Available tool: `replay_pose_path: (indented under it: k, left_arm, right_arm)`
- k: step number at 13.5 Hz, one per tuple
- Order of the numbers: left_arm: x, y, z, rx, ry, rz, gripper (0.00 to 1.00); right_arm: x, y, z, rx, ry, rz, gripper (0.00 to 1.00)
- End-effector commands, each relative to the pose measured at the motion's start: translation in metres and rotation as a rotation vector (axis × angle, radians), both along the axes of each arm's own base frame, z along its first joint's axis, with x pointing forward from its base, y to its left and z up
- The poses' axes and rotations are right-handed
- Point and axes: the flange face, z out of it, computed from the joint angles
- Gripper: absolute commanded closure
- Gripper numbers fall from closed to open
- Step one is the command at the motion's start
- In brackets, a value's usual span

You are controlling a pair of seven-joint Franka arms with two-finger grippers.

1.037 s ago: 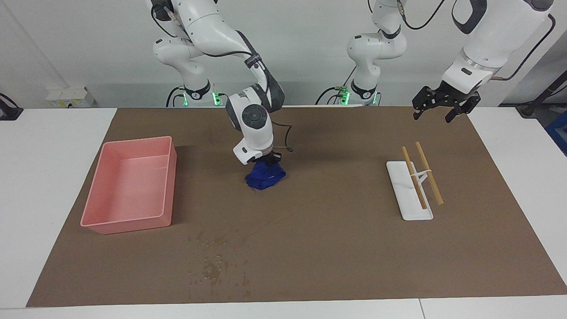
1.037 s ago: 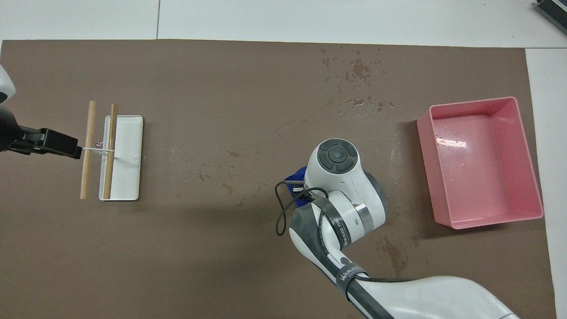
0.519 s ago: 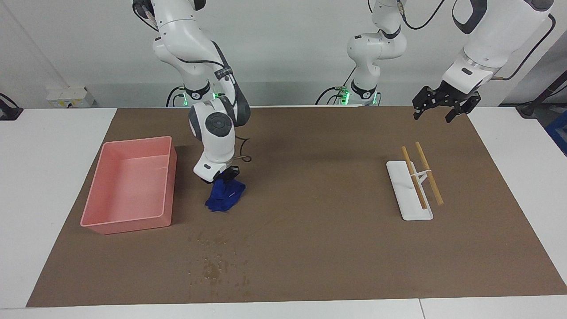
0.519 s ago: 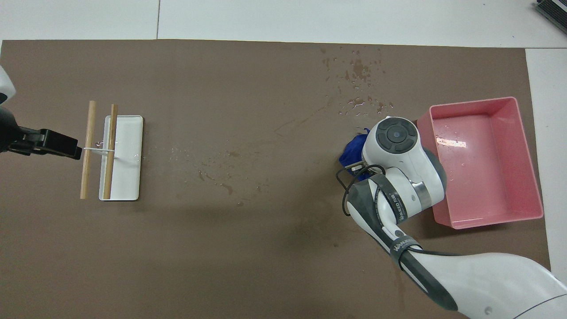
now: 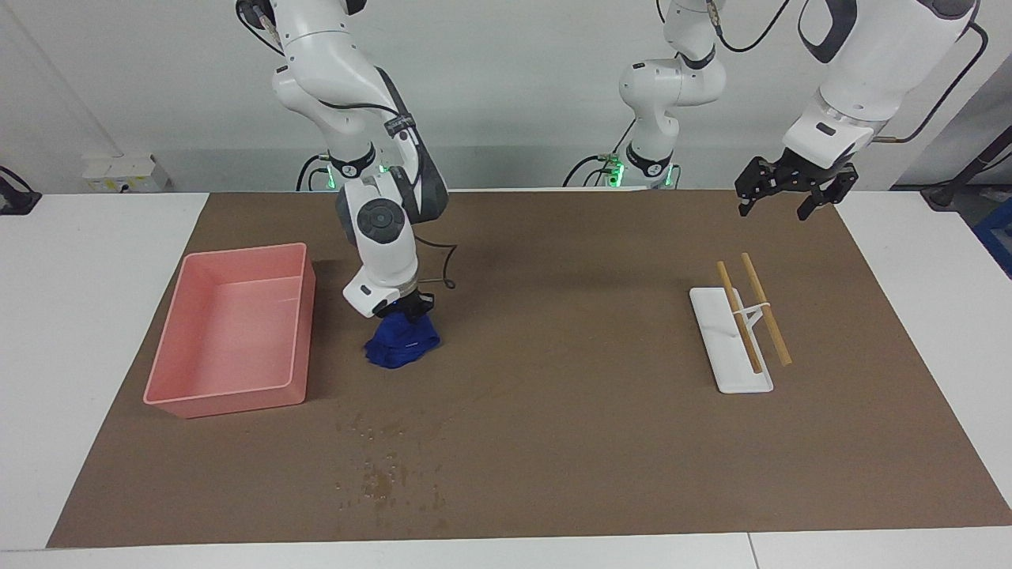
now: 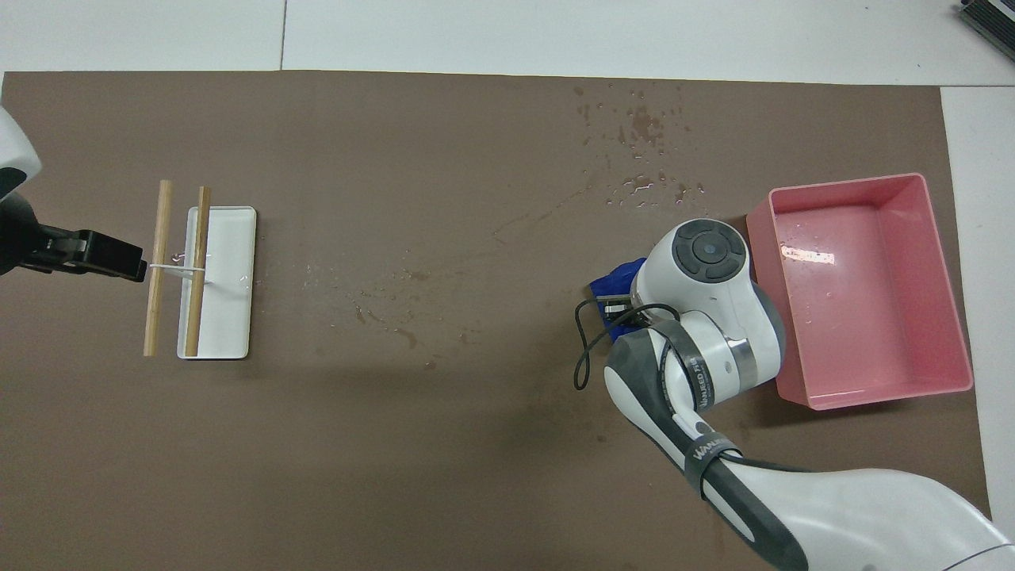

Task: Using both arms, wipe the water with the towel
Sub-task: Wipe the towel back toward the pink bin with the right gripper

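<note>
Since a second ago we have dragged the towel (image 5: pixel 402 344) across the brown mat (image 5: pixel 569 442) from the middle of the table toward the right arm's end; half a second ago it sat a touch closer to the pink tray (image 5: pixel 231 329), and it has since slid slightly back toward the middle. Our right gripper (image 5: pixel 405 310) is clamped together on the top of the bunched blue cloth, whose lower folds rest on the mat just beside the tray without touching it. In the overhead view our right wrist covers most of the towel (image 6: pixel 617 279), so only a blue corner shows. The water (image 5: pixel 387 472) lies farther from us than the towel, a scatter of dark droplets near the mat's edge, apart from the cloth. Our left gripper (image 5: pixel 784 188) waits in the air with its fingers apart, holding nothing, over the middle of the mat's edge at the left arm's end, much as it was before. The white rack (image 5: pixel 731 340) with its two wooden sticks (image 5: pixel 764 308) sits on the mat at that end, well apart from the towel. Between the towel and the water the mat is bare, the tray's wall bounds one side, and the droplets reach close to the mat's edge.
</note>
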Motion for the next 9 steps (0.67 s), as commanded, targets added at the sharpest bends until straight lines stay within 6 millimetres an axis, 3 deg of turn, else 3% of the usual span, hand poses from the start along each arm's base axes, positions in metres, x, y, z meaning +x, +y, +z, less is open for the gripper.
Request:
replay_pose_path:
  k: [1,7,9]
  left_arm:
    - [-0.009,0.001,-0.001,0.003,-0.013,0.014,0.0]
    - [-0.009,-0.001,-0.001,0.003,-0.015,0.012,0.0]
    - [-0.008,0.0,-0.002,0.003,-0.013,0.014,0.0]
  right_arm:
    - [-0.026,0.032,-0.009,0.116,0.099,-0.213,1.0]
    - [-0.042,0.022,-0.006,0.127,0.302,-0.416,1.0]
    - [-0.055,0.021,-0.007,0.108,0.348,-0.398,1.0]
